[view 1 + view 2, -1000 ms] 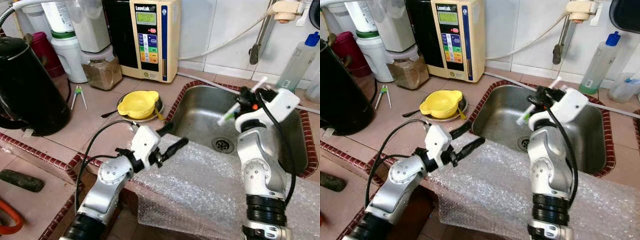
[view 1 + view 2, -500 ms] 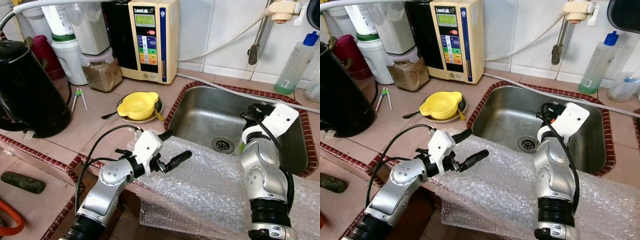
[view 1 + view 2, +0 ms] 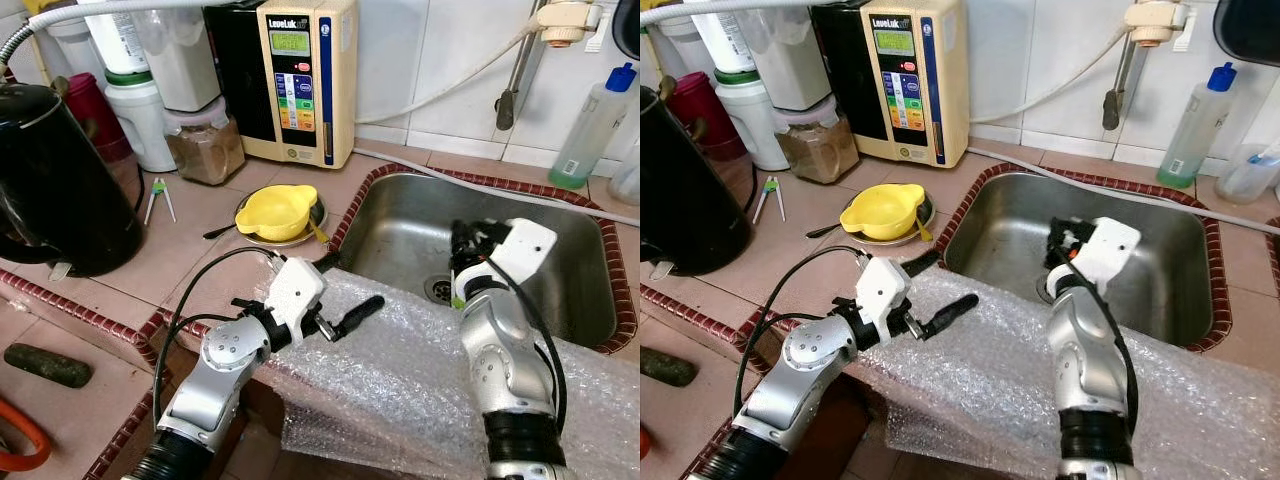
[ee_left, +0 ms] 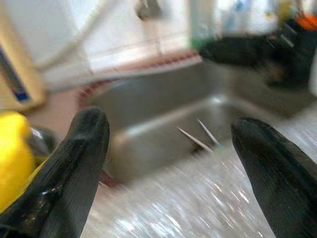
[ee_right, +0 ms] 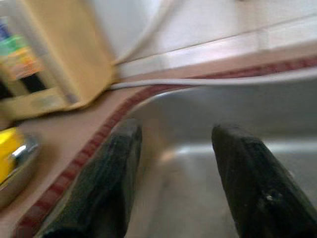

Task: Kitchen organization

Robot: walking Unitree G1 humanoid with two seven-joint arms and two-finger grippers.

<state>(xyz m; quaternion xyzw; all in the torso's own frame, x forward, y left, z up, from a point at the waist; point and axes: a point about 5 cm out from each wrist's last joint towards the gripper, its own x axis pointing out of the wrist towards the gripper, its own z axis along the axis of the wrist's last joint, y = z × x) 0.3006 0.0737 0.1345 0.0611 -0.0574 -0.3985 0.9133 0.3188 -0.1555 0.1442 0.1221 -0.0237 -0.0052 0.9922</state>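
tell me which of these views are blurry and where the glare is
Left and right eye views are sharp, with bright speckled glare on the bubble wrap and a soft sheen in the steel sink. Left wrist view is smeared across the sink and tiles, though the left pincer stays fairly crisp. Right wrist view is blurred all over, including the right pincer.

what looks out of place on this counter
A big sheet of bubble wrap is draped over the sink's front rim and hangs off the counter edge, odd for a wet work area. The left end effector hovers open over its edge; the right end effector is open above the basin.
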